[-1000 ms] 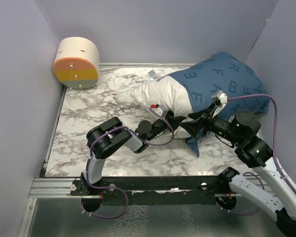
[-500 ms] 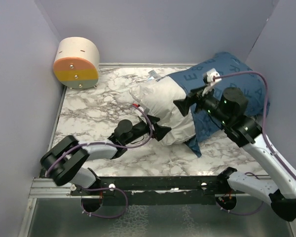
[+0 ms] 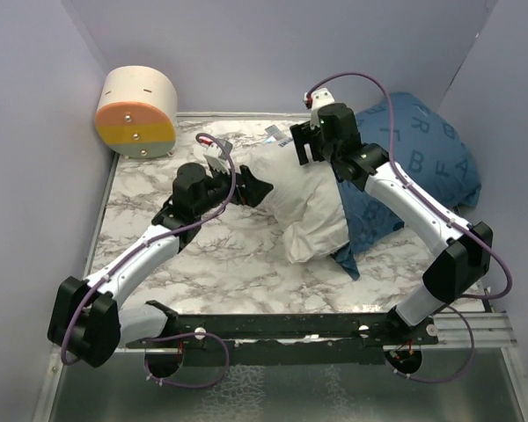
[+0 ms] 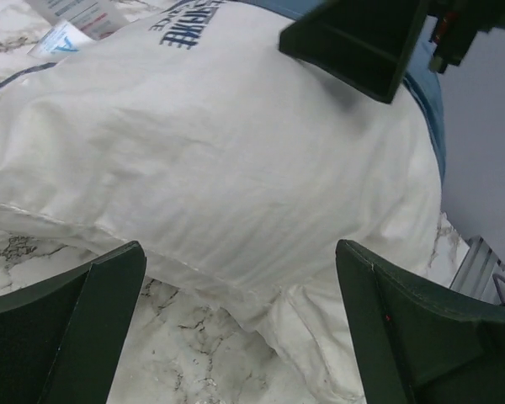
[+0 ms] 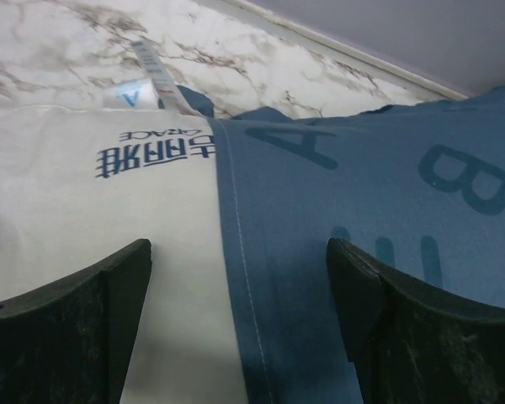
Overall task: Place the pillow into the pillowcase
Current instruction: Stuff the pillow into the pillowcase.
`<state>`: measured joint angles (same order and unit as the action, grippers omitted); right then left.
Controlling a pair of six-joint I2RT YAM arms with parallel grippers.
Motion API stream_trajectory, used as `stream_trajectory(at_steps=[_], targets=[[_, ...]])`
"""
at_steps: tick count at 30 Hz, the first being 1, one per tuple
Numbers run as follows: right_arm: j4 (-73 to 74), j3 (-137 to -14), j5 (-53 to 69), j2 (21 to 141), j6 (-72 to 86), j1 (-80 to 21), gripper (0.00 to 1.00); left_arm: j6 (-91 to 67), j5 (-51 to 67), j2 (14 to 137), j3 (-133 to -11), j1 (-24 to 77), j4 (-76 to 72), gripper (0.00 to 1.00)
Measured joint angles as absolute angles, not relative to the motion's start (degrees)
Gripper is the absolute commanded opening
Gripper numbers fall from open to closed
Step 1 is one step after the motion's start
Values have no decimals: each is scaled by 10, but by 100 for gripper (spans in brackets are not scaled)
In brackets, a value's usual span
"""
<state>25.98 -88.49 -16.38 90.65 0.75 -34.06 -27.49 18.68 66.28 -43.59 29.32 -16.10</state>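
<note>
The white pillow (image 3: 304, 207) lies on the marble table, its right part inside the dark blue lettered pillowcase (image 3: 418, 163), which bulges toward the right wall. My left gripper (image 3: 257, 189) is open at the pillow's left end; in the left wrist view the gripper (image 4: 240, 248) straddles the pillow's (image 4: 219, 143) seam without touching it. My right gripper (image 3: 308, 156) hangs open over the pillow's far edge. In the right wrist view the gripper (image 5: 237, 248) spans the pillowcase (image 5: 362, 194) hem where it crosses the pillow (image 5: 93, 219).
A round wooden box (image 3: 137, 111) with an orange and yellow face stands at the back left corner. Paper tags (image 3: 273, 134) stick out from the pillow's far edge. Purple walls close in the left, back and right sides.
Both grippers opened and let go. The left arm stretched from the pillow's near edge to its left end. The right arm swung from the pillowcase's near left side to the far edge.
</note>
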Motion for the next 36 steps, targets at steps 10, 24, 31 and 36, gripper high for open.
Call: stream_trajectory(at_steps=[10,24,31,36], targets=[[284,-890,-246,942,-10,-333,15,-394,241,818,-472,244,-207,99],[234,-816,-26,870,35,-307,1,-467,267,984,-535,288,-372,16],[183,-811,152,864,123,-294,1,-429,270,980,-501,330,-500,9],[131,-787,231,849,183,-294,1,-390,276,947,-447,343,-625,8]])
